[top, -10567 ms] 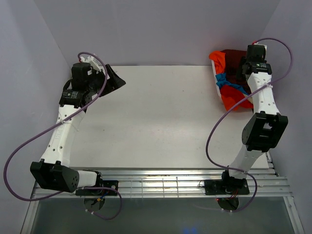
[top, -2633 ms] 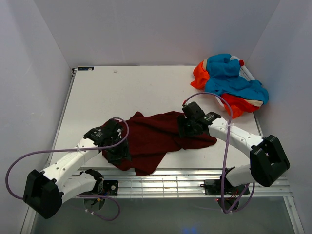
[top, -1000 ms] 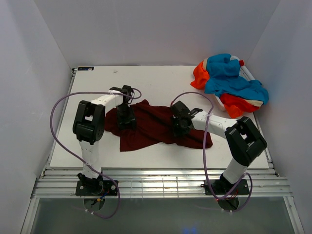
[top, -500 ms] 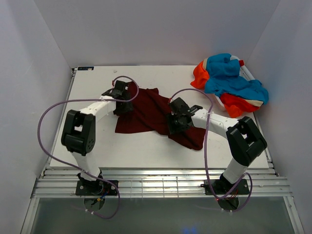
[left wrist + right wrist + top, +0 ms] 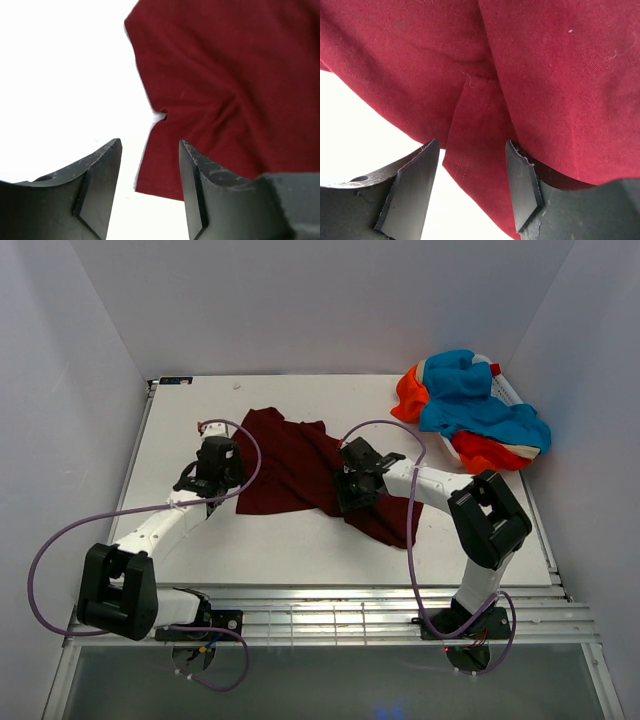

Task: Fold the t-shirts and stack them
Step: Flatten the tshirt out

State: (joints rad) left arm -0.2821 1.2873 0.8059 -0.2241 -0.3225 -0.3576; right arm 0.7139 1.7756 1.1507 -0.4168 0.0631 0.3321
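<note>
Top external: maroon t-shirt (image 5: 300,465) rumpled; left gripper (image 5: 150,145) spread above its edge; right gripper (image 5: 472,145) spread over a fold. I judge: pinch single layers, draw outward evenly.

I saw the maroon t-shirt (image 5: 290,465) as soft, matt cloth with a stitched hem and specks of lint, and the orange and turquoise t-shirts (image 5: 470,410) as a heap of brighter cloth. The fingers of the left claw (image 5: 150,152) and right claw (image 5: 472,152) looked like matt black plastic, scuffed pale along their edges. The counter (image 5: 330,400) was smooth matt white, the arm shells (image 5: 160,530) glossy white plastic, and the rail (image 5: 330,618) brushed metal.
</note>
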